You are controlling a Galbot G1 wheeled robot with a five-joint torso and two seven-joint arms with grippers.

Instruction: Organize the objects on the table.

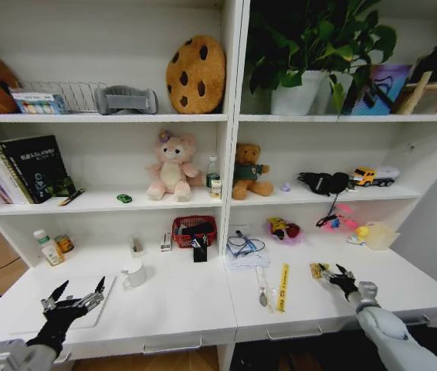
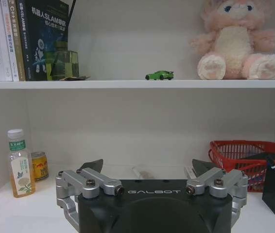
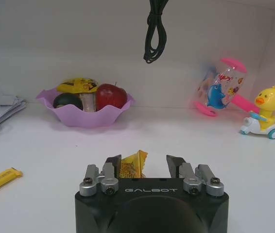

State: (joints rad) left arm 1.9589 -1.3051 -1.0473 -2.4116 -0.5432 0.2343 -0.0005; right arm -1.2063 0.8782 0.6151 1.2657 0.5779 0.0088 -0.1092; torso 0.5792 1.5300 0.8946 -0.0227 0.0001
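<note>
Right hand near surface front edge, fingers half open and closing around yellow packet, not gripping. Left hand wide, holding nothing, over bare front-left corner.

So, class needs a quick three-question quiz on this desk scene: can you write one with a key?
1. True or false: the left pincer holds the green toy car.
2. What lies just ahead of the open right pincer? A) yellow packet B) red apple C) metal spoon
3. Fill in: the car stands on a white ___, along from the pink plush bear.

Key: 1 false, its fingers are open and empty; 2 A; 3 shelf.
</note>
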